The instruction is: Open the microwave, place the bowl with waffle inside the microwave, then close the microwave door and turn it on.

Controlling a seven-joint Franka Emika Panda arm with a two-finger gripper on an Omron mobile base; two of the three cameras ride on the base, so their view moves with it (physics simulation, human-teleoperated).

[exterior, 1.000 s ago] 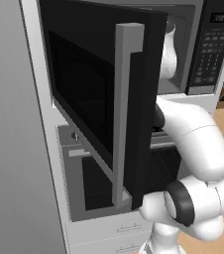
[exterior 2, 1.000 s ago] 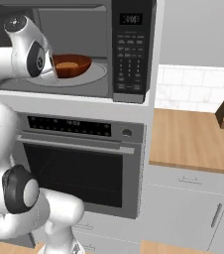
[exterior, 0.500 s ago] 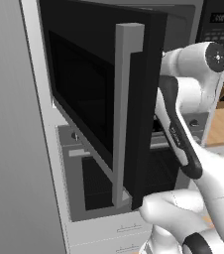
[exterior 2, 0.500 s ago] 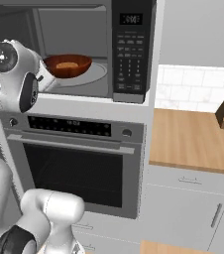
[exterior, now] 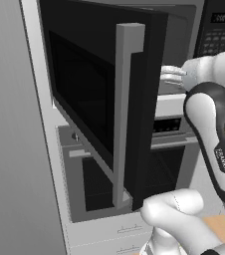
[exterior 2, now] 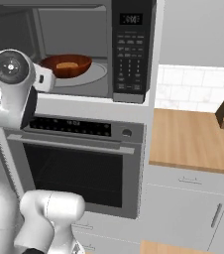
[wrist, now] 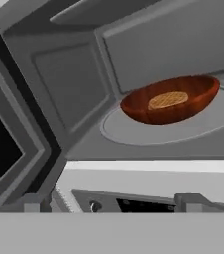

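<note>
Two steps look done: the microwave door [exterior: 104, 99] stands swung wide, and the bowl with waffle [exterior 2: 66, 65] sits on the round turntable [wrist: 193, 126] inside the microwave [exterior 2: 91, 49], toward the plate's left edge in the right base view. A second ago the arm was reaching up into the cavity beside the bowl; now it has pulled back and down, the wrist hanging just outside the opening, level with the cavity's front lip. That reads as a finished placement and a retreat, so my call is the next job is getting round to the door's long vertical handle [exterior: 124, 114] and pushing it shut. The gripper [wrist: 114, 201] shows two finger tips [wrist: 34, 202] set wide apart, jaws spread, nothing between them and touching nothing, well back from the bowl. Keypad [exterior 2: 130, 67] to the right of the cavity waits untouched; below, the steel oven [exterior 2: 79, 163] stays closed.
</note>
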